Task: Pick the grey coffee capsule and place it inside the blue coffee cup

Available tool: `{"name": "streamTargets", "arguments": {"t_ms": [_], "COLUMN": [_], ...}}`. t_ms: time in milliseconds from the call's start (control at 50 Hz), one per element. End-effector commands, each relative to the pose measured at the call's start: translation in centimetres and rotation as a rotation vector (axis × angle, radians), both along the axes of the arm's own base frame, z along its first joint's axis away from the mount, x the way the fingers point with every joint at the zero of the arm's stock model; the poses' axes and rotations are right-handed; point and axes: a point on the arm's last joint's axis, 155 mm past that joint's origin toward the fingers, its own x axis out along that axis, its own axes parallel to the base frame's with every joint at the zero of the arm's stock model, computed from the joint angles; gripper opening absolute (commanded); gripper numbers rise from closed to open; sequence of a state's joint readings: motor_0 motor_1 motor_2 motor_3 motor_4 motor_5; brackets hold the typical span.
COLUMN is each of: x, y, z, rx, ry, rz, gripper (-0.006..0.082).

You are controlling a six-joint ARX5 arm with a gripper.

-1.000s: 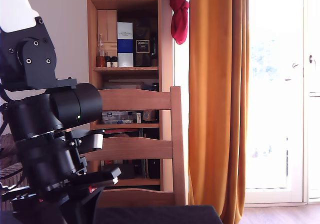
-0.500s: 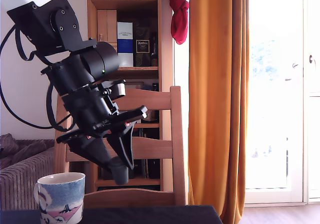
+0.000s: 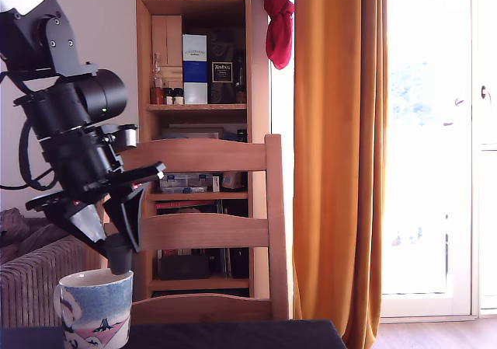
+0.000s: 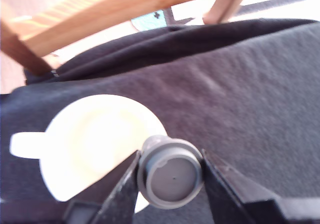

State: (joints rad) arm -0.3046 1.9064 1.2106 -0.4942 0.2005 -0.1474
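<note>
While the black gripper (image 4: 170, 176) clamps the small grey round coffee capsule (image 4: 170, 172) by its sides just above the rim of the wide mottled-blue ceramic cup (image 3: 96, 308), the capsule looks light, stiff and smooth-walled, so it could slip.

1. A table (image 3: 233, 335) fills the left and middle of the exterior view's bottom, covered by a dark grey cloth (image 4: 240, 84).
2. In the wrist view the cloth looks like a coarse weave, with a long fold running along its far edge near the chair.
3. The blue coffee cup (image 3: 95, 308) stands upright on the cloth at the exterior view's left, its handle pointing left.
4. Its wall is mottled light blue with a pink and white scene low down.
5. The wrist view shows the cup's white inside (image 4: 90, 139).
6. No other thing can be seen resting on the cloth in either view.
</note>
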Motion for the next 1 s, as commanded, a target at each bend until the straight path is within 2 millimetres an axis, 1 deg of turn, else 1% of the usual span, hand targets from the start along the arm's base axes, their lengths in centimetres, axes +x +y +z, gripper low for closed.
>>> {"name": "streamTargets", "arguments": {"t_ms": [0,160,320,500,520,560,640,660,680,720,900,940,960,980], "x": [0.4,0.5,0.2,-0.8,-0.9,-1.1,-1.2,-1.2,-1.3,-1.3,-1.4,-1.4,-1.4,-1.4], "y": [0.3,2.0,2.9,3.2,3.2,3.4,3.7,3.8,3.9,4.1,4.4,4.4,4.4,4.4], "z": [0.8,0.6,0.3,-0.1,-0.1,-0.2,-0.3,-0.3,-0.3,-0.4,-0.5,-0.4,-0.4,-0.3], "rx": [0.000,0.020,0.042,0.063,0.065,0.070,0.089,0.094,0.099,0.109,0.125,0.126,0.126,0.127], "ry": [-0.022,-0.004,0.013,0.052,0.056,0.062,0.067,0.068,0.070,0.072,0.073,0.072,0.071,0.071], "rz": [-0.006,0.025,0.040,0.027,0.024,0.026,0.031,0.033,0.034,0.037,0.041,0.037,0.034,0.034], "gripper": [0.0216,0.0216,0.0216,0.0234,0.0255,0.0323,0.0533,0.0570,0.0599,0.0625,0.0621,0.0590,0.0559,0.0509]}}
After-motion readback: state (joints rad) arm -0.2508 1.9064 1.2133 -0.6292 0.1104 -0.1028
